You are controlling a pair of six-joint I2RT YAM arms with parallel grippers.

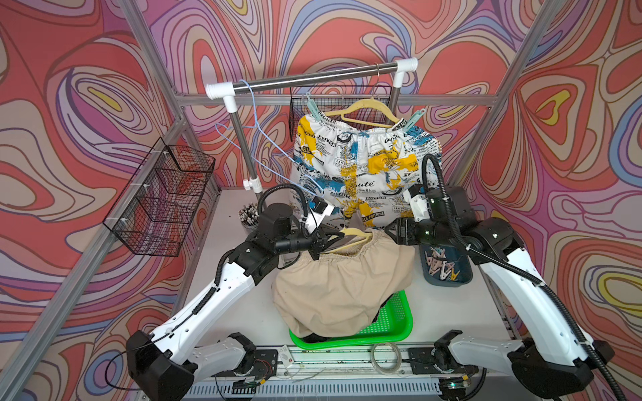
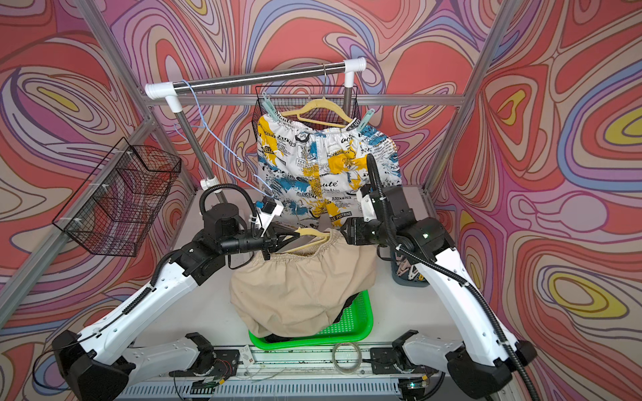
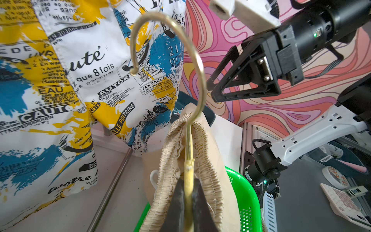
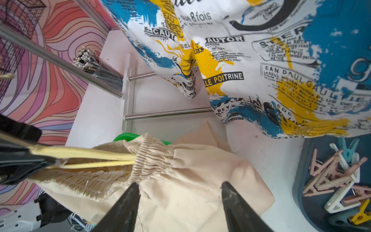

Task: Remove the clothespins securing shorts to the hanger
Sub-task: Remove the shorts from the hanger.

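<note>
White printed shorts (image 1: 364,163) hang from a cream hanger (image 1: 364,106) on the rail, pinned by a mint clothespin at each end (image 1: 310,106) (image 1: 413,119). My left gripper (image 3: 188,180) is shut on the neck of a yellow hanger (image 3: 188,60) that carries beige shorts (image 1: 340,288), whose legs sag into the green basket (image 1: 399,323). No clothespin shows on the beige waistband. My right gripper (image 4: 179,184) stands open just over the right end of that waistband (image 4: 152,160), with nothing between its fingers. Dark cloth (image 1: 314,338) lies under the beige shorts.
A blue tray (image 1: 463,277) at the right holds several loose pink and mint clothespins (image 4: 333,176). An empty blue wire hanger (image 1: 250,139) hangs at the rail's (image 1: 312,78) left end. Black wire baskets are fixed on the left frame (image 1: 163,198) and behind the printed shorts.
</note>
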